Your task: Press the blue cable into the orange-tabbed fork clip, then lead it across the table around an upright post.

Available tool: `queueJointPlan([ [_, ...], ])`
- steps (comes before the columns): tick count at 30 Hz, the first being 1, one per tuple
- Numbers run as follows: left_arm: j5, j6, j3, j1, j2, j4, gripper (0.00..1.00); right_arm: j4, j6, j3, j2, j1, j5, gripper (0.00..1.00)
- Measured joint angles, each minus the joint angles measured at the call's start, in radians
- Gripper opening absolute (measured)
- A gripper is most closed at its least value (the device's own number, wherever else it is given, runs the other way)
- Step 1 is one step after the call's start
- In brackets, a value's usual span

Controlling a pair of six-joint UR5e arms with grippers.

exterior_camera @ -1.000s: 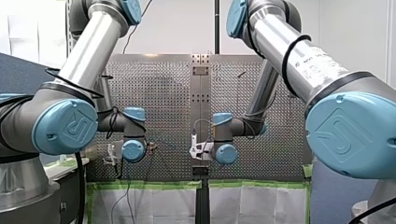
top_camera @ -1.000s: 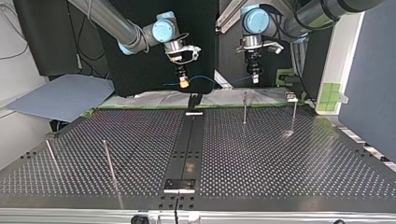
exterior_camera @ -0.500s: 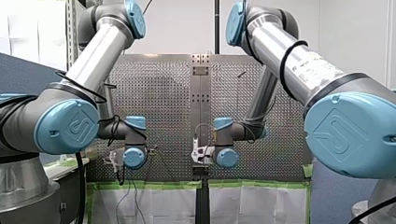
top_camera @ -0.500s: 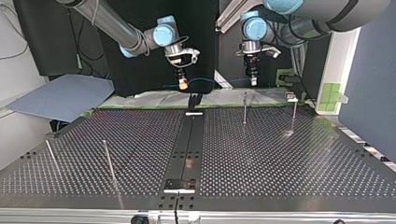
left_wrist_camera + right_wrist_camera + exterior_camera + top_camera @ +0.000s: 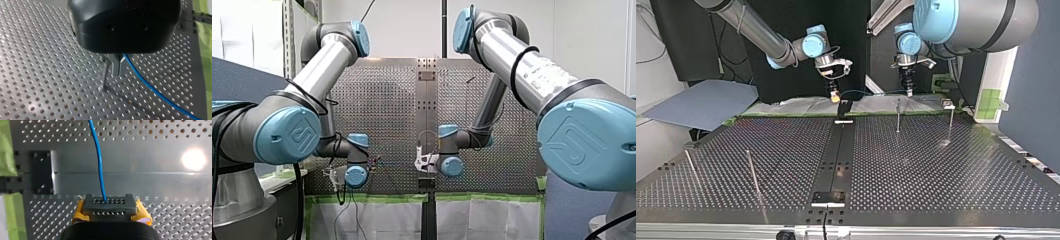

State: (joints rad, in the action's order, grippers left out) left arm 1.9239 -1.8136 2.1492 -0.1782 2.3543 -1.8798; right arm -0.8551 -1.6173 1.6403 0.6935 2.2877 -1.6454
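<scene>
Both grippers are at the one blue cable [image 5: 99, 160]. My right gripper [image 5: 835, 97] has its yellow pads apart, on either side of a grey block with holes, from which the cable runs straight out ahead of the fingers. My left gripper [image 5: 909, 91] pinches it between metal fingers, the loose length trailing away below. In the top view they hang near each other above the far edge of the perforated table [image 5: 946, 175], with a short span of cable slung between them. Under my right gripper lies the smooth centre rail [image 5: 838, 160]. At its head lies a dark flat plate, screwed down, with no orange tab. An upright post [image 5: 897, 116] stands near my left gripper's fingers. As I judge it, the pressing-in is not yet done. To do it well, hold the span lightly taut and level and square it across the fork clip's slot. Then bring both grippers down together, so the cable seats straight rather than riding up one prong. Too much pull could slip it through the metal fingers; too little would leave a sag that misses the slot. Mind the post beside my left gripper on the way down.
</scene>
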Motion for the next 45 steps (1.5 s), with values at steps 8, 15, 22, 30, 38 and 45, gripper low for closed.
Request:
queueJointPlan([
  [8,-0.028,0.005,-0.036,0.028,0.064,-0.025,0.0,-0.002,0.004,-0.026,-0.028,0.001,0.011,0.0],
  [15,-0.05,-0.003,-0.086,0.05,0.096,-0.056,0.0,0.0,0.006,-0.048,-0.061,0.007,0.013,0.0],
  [22,-0.041,-0.018,-0.095,0.067,0.097,-0.072,0.0,0.003,0.007,-0.068,-0.065,0.013,0.016,0.0],
  [30,-0.013,-0.016,-0.094,0.067,0.096,-0.096,0.0,0.015,0.008,-0.089,-0.065,0.014,0.016,0.0],
  [38,-0.018,-0.02,-0.095,0.07,0.069,-0.095,0.0,0.035,0.009,-0.111,-0.066,0.015,0.018,0.0],
  [45,-0.029,-0.024,-0.102,0.076,0.058,-0.092,0.0,0.051,0.012,-0.127,-0.067,0.018,0.019,0.0],
])
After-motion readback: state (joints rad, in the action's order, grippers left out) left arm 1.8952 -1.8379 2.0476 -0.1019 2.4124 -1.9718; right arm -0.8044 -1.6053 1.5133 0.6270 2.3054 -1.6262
